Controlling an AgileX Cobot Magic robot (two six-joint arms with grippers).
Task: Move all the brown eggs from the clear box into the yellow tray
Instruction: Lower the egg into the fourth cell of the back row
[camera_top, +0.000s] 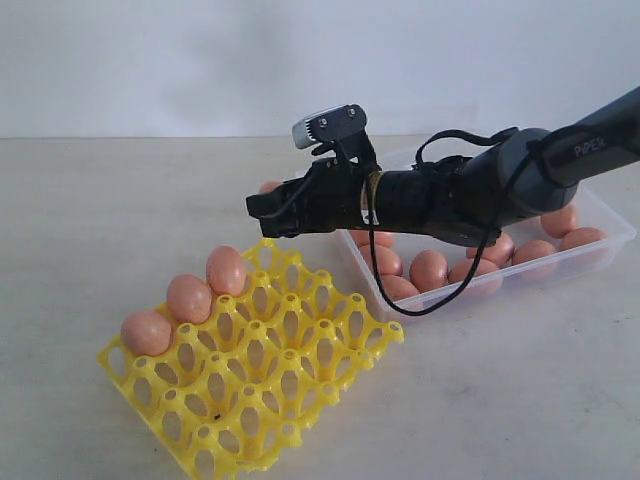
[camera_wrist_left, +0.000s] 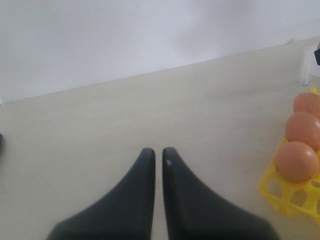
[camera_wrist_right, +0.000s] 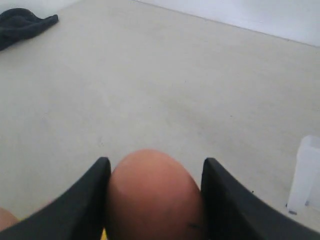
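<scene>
My right gripper (camera_wrist_right: 156, 162) is shut on a brown egg (camera_wrist_right: 152, 195), with a black finger against each side. In the exterior view this gripper (camera_top: 265, 207) hangs above the far edge of the yellow tray (camera_top: 290, 372), and a sliver of the held egg (camera_top: 268, 186) shows behind it. Three brown eggs (camera_top: 189, 298) sit in the tray's left row, also seen in the left wrist view (camera_wrist_left: 297, 161). The clear box (camera_top: 612, 238) at the right holds several more eggs (camera_top: 428, 268). My left gripper (camera_wrist_left: 158, 152) is shut on nothing, high over bare table left of the tray.
The right arm (camera_top: 480, 190) stretches across the clear box from the right. A corner of the box (camera_wrist_right: 305, 175) shows beside the held egg. A dark shape (camera_wrist_right: 22, 22) lies far off on the table. A pale wall stands behind the table.
</scene>
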